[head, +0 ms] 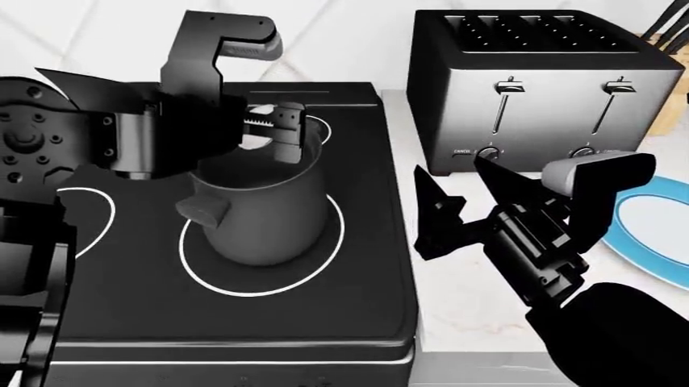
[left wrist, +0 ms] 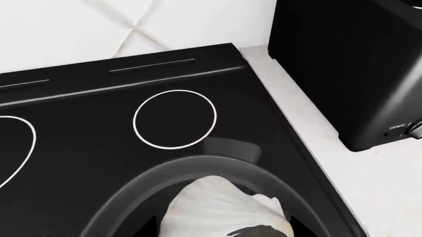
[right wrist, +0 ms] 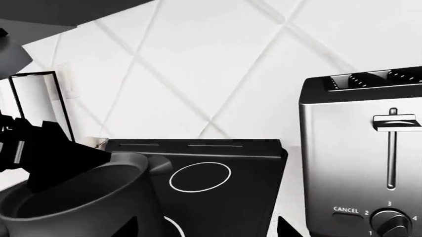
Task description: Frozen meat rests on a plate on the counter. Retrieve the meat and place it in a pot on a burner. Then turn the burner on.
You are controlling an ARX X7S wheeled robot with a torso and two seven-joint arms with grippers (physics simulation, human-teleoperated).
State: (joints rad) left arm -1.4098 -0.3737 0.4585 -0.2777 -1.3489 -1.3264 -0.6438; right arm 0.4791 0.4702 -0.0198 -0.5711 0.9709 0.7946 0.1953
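Note:
The frozen meat point(left wrist: 211, 202), a pale whitish lump, fills the gap between the fingers of my left gripper point(left wrist: 224, 229), which is shut on it. It hangs just over the rim of the dark grey pot point(left wrist: 197, 165). In the head view the left gripper point(head: 274, 133) is at the pot's top edge, and the pot point(head: 264, 214) stands inside the large white burner circle point(head: 221, 286). My right gripper point(head: 453, 214) is open and empty above the counter point(head: 463, 298), to the right of the cooktop. The blue-rimmed plate point(head: 646, 242) lies bare at the far right.
A chrome toaster point(head: 538, 89) stands on the counter behind the right gripper, close to the cooktop's right edge. A smaller white circle point(left wrist: 175, 118) is marked behind the pot. Another large circle point(head: 102, 214) shows at the left. A tiled wall closes the back.

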